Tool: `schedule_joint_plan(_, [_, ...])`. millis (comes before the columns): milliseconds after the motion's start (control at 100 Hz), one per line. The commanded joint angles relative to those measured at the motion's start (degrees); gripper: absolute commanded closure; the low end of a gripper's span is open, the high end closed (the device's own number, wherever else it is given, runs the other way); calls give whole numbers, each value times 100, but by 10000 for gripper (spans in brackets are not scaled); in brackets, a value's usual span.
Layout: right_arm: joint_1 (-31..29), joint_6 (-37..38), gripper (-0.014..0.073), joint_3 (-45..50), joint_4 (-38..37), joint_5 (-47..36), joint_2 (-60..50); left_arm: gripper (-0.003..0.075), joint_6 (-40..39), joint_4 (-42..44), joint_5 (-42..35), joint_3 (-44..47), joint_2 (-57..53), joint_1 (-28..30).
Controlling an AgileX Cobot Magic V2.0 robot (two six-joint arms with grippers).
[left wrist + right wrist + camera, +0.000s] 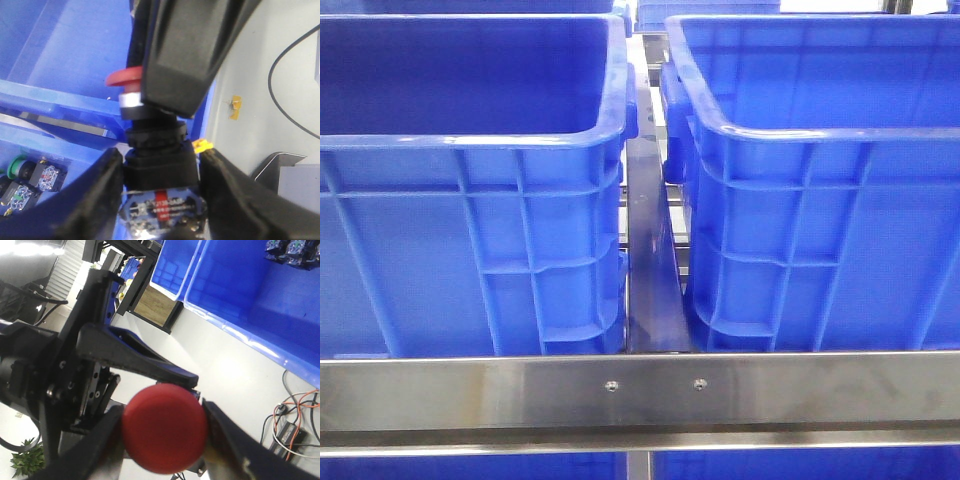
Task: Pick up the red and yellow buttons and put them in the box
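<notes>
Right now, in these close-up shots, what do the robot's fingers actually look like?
Both grippers are matte black. The left gripper has thick, smooth, wedge-shaped fingers. The right gripper has the same dark fingers. Behind them in the right wrist view is another black gripper, blocky with small screws, a ribbed strip and a blue-tinged finger edge.

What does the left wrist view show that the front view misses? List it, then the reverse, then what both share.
Only the left wrist view: the left tool clamped on a red button, a second tool on that button, and a green button in a crate. Only the front view: two crates side by side behind a steel rail. Both: blue crate plastic.
</notes>
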Motion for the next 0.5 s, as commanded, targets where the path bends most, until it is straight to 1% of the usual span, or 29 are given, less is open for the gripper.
schedule_joint_plan(0, [5,-98,580,-194,496,251,-109,223,3,-8,-303,-162,-98,-47])
schedule_joint_plan(40, [5,-98,580,-194,496,251,-109,181,3,25,-303,-162,-98,-47])
schedule_joint_plan(80, [5,-98,580,-194,496,251,-109,164,-7,39,-303,-162,-109,-47])
schedule_joint_plan(300, [5,-131,580,-194,501,-62,-122,164,-111,63,-303,-162,-334,-47])
schedule_joint_plan(390, [5,-135,580,-194,501,-255,-127,164,-406,250,-303,-162,-506,-36])
schedule_joint_plan(490, [-6,-142,580,-201,501,-479,-127,164,-904,674,-317,-95,-742,-36])
